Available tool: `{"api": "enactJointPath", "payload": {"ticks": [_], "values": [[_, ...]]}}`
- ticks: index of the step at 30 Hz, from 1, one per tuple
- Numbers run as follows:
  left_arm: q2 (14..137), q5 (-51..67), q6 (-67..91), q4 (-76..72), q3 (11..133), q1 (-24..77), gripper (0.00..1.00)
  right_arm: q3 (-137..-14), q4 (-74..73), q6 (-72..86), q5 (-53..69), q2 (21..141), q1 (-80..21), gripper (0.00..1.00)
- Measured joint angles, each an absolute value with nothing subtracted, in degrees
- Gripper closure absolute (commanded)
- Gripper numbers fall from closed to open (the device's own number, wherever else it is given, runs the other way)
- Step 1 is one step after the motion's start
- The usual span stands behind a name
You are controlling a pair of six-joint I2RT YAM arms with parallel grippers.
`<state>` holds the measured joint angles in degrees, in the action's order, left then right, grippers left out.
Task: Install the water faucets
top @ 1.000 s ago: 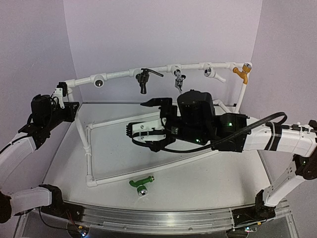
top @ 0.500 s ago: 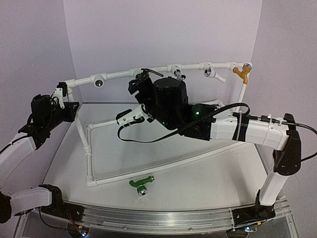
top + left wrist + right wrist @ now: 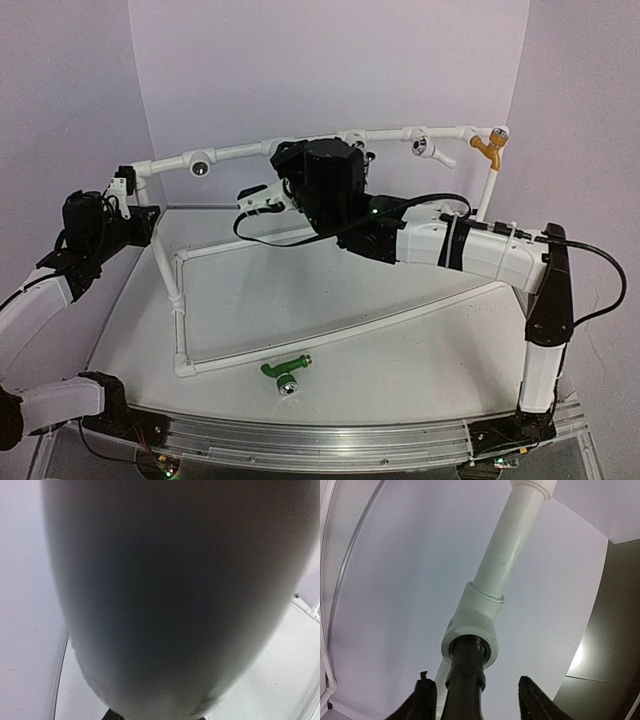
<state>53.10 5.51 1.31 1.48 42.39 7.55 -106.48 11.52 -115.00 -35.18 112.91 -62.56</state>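
The dark brown-black faucet (image 3: 466,680) hangs from a white tee fitting (image 3: 472,625) on the top rail. My right gripper (image 3: 474,679) straddles it from below, jaws open, with a gap on each side of the body. From above, the right wrist (image 3: 330,180) hides this faucet. The bright green faucet (image 3: 285,371) lies loose on the table near the front. My left gripper (image 3: 123,186) is shut on the white pipe frame at its left corner. That pipe (image 3: 160,600) fills the left wrist view as a blurred dark grey mass.
On the top rail sit an empty socket (image 3: 201,167), a chrome tap (image 3: 362,151), a white tap (image 3: 432,148) and an orange-yellow tap (image 3: 487,148). The frame's lower pipes (image 3: 180,300) lie across the table. Walls close in on three sides.
My right arm rose from above the table's middle to the top rail and narrowed its jaws around the dark faucet. The left arm and green faucet stayed put.
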Motion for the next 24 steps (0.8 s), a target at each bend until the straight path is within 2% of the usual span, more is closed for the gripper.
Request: {"api": "enactJointPath", "payload": {"ticks": [4,9,14,18,22,24], "values": [[53.1,5.6,1.4,1.5,42.4,7.6,1.0,-106.5,12.7,-112.3,-38.7,113.6,-63.4,0.81],[53.2,5.4,1.4,1.5,42.4,7.2,1.0,-106.5,13.5,-99.2,-41.8,114.8,-64.3,0.9],[53.4,4.3,1.8,1.3,42.4,6.5,1.0,-109.7,11.8,-76.9,-42.2,117.0,-64.6,0.91],[53.4,3.8,1.9,1.3,42.4,6.2,1.0,-110.4,10.1,-51.3,-40.8,117.4,-64.6,0.93],[53.4,3.8,1.8,1.2,42.4,6.3,1.0,-107.2,10.5,-21.2,-33.5,115.5,-62.9,0.93],[53.3,4.2,1.8,1.1,42.4,6.5,1.0,-104.8,12.4,-10.2,-28.7,114.2,-62.1,0.88]]}}
